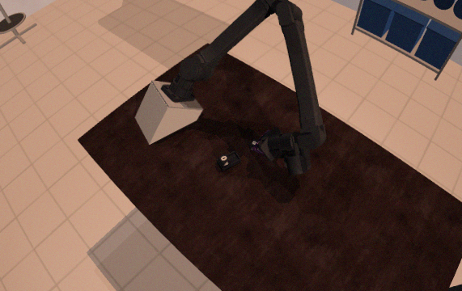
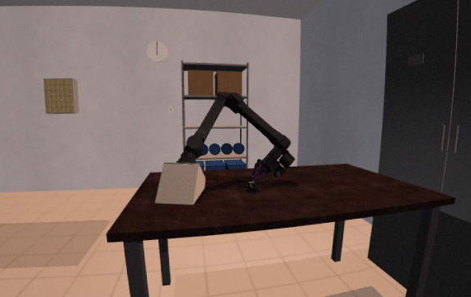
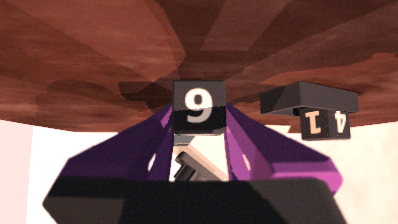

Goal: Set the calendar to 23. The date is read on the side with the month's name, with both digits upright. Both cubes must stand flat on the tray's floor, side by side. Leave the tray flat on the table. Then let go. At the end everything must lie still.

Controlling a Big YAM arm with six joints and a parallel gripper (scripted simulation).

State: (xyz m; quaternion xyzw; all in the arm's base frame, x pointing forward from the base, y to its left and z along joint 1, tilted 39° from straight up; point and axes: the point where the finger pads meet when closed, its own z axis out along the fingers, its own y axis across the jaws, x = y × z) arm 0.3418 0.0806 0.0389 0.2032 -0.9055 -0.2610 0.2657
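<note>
My gripper [image 3: 198, 111] [image 1: 256, 145] [image 2: 256, 175] is shut on a dark digit cube [image 3: 198, 106]. It holds the cube a little above the table; the face toward the wrist camera reads 9 or 6. The dark calendar tray [image 3: 310, 97] [image 1: 235, 158] [image 2: 252, 190] stands on the table just beside the gripper. The other cube [image 3: 325, 122] [image 1: 224, 159] sits in the tray. In the wrist view its faces show 1 and 4; in the top view its top shows 0. I cannot see the month's name.
The arm's beige wedge-shaped base block [image 1: 166, 115] [image 2: 179, 189] stands at the table's far left. The dark wooden table [image 1: 336, 210] [image 2: 322, 194] stretches to the right of the tray. A shelf with blue bins stands behind the table.
</note>
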